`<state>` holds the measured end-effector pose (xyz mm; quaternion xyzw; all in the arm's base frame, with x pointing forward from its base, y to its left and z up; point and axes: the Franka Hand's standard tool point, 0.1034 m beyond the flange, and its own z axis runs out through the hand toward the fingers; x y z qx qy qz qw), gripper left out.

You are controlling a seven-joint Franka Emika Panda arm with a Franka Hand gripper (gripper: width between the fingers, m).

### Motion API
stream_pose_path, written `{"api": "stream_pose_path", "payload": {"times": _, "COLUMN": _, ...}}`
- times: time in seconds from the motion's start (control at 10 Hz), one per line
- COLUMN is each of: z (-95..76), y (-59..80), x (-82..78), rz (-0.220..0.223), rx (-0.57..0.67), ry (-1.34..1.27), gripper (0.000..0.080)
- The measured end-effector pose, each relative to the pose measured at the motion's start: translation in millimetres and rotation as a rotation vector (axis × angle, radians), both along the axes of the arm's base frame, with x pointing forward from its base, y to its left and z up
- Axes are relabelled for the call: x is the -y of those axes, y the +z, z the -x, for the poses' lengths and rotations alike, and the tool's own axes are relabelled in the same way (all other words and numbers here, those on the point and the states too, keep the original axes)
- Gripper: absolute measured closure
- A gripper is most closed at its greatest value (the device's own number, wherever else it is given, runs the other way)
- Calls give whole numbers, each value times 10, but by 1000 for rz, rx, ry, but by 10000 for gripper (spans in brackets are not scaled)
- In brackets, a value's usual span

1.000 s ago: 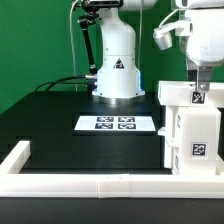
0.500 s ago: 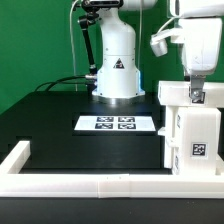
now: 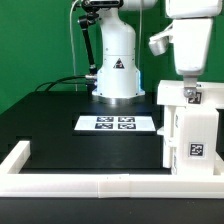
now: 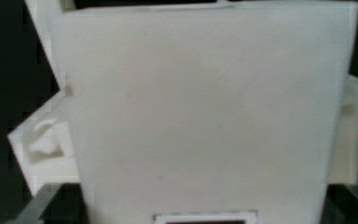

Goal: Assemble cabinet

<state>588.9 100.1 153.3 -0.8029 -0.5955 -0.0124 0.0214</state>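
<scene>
The white cabinet body (image 3: 190, 138) stands upright at the exterior view's right, with a black-and-white tag on its front. A smaller white block (image 3: 170, 94) sits on its top. My gripper (image 3: 189, 93) hangs straight down onto that top, its fingers beside a small tag there. In the wrist view a flat white panel face (image 4: 194, 100) fills the picture. My gripper (image 4: 197, 215) straddles it, with a dark finger (image 4: 30, 208) just outside the panel's edge, and the jaws are closed on it. A rounded white part (image 4: 43, 145) shows beside the panel.
The marker board (image 3: 115, 123) lies flat in the middle of the black table. A long low white border frame (image 3: 80, 185) runs along the front and the exterior view's left edge. The arm's white base (image 3: 117, 65) stands behind the board.
My gripper has come down a little and shifted toward the exterior view's left, onto the top of the cabinet. The cabinet has shifted slightly to the left.
</scene>
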Motion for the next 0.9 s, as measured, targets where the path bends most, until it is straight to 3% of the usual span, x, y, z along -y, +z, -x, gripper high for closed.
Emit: {"api": "stream_pose_path", "payload": {"times": 0.9, "z": -13, "y": 15, "x": -37, "rz": -2, "rx": -32, "ry": -794, "gripper": 241}}
